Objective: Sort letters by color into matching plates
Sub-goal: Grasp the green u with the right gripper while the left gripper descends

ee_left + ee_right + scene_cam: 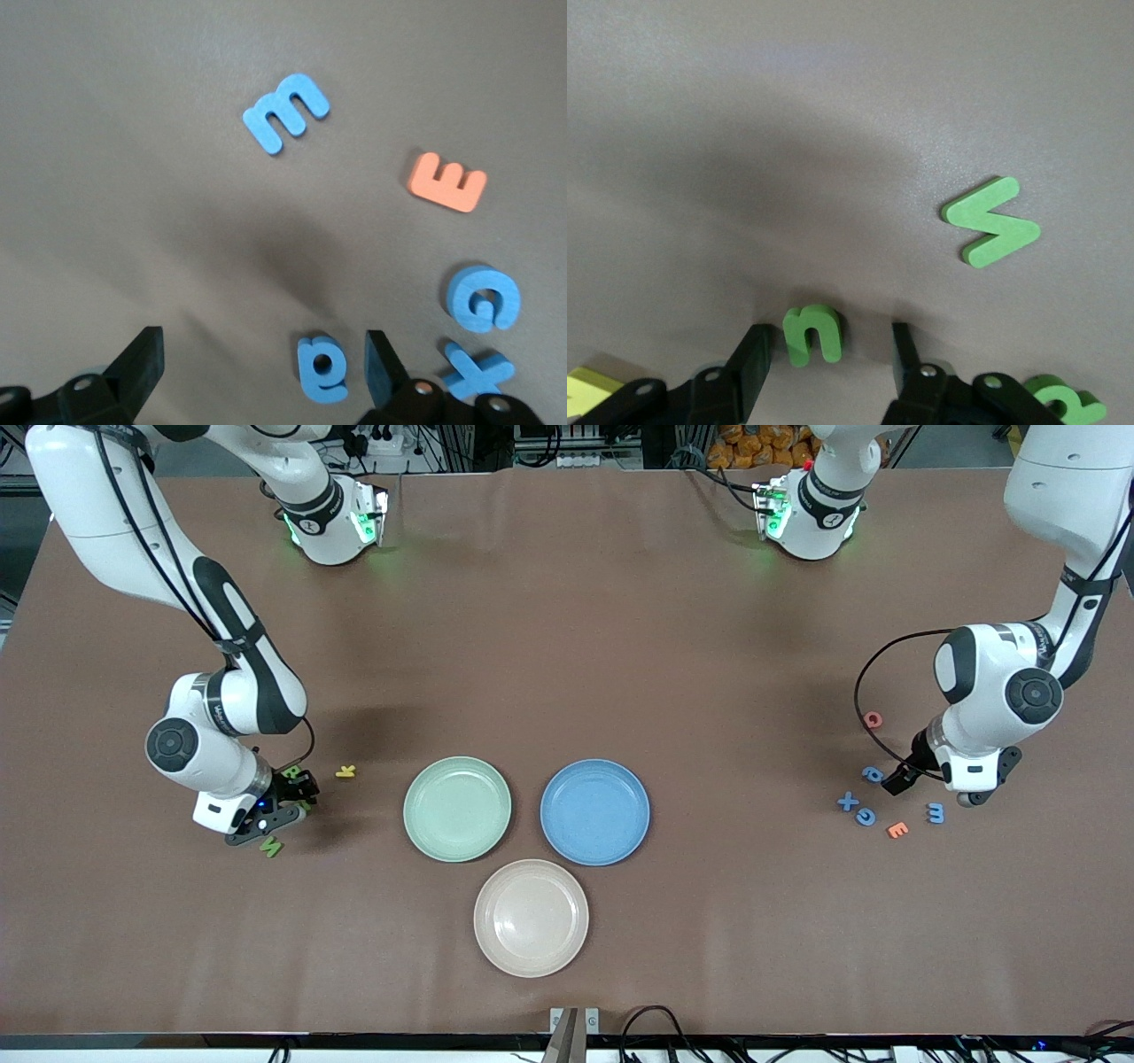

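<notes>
The pale green plate (pixel 457 809) and the blue plate (pixel 594 811) lie side by side, both empty. My right gripper (pixel 297 795) is low over the green letters at the right arm's end. In the right wrist view it (pixel 830 363) is open around a green "n" (pixel 812 334). A green zigzag letter (pixel 992 221) and another green letter (pixel 1063 403) lie nearby. My left gripper (pixel 890 778) is low over the blue letters. In the left wrist view it (pixel 263 367) is open, with a small blue letter (pixel 322 367) between its fingers. A blue "m" (pixel 285 112), "G" (pixel 483 298) and "x" (pixel 478 370) lie around.
A beige-pink plate (pixel 531 918) lies nearer the front camera than the other two plates. A yellow letter (pixel 345 771) lies beside the green ones. An orange "E" (pixel 897 830) and a red letter (pixel 873 719) lie among the blue ones.
</notes>
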`<state>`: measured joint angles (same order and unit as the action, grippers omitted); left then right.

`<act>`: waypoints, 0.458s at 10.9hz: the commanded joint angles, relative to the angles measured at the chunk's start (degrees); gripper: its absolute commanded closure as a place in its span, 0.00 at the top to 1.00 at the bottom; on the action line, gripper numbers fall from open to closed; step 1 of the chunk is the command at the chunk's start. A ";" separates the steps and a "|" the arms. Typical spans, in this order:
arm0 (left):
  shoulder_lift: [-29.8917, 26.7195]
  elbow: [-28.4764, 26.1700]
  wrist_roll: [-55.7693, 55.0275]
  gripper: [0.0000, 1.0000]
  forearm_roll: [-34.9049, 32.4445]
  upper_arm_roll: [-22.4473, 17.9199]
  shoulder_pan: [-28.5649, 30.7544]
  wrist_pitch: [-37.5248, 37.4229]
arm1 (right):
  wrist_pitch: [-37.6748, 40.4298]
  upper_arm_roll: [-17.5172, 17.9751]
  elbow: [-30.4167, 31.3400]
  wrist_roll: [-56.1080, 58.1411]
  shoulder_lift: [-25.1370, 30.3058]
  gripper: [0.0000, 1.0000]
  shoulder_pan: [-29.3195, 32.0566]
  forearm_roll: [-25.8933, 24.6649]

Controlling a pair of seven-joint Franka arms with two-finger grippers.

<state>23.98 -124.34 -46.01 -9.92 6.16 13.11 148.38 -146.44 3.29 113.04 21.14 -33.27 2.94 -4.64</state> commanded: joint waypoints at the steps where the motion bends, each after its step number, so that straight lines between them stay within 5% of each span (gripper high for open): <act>1: 1.32 -1.96 -5.04 1.00 -0.89 0.34 0.08 5.42 | -0.43 0.32 -0.98 0.13 -0.92 0.40 0.14 -0.28; 3: 2.47 -1.61 -5.23 1.00 -0.89 0.34 -0.01 5.87 | -0.34 0.32 -1.15 0.13 -0.92 0.09 0.14 -0.20; 5: 3.43 -1.00 -5.32 1.00 -0.89 0.43 -0.36 5.87 | -0.17 0.32 -1.24 0.13 -0.92 0.00 0.05 -0.20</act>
<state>26.28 -126.00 -49.52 -9.92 6.36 13.00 153.38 -146.46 3.47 112.53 21.13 -33.22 2.88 -4.62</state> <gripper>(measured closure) 0.000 0.744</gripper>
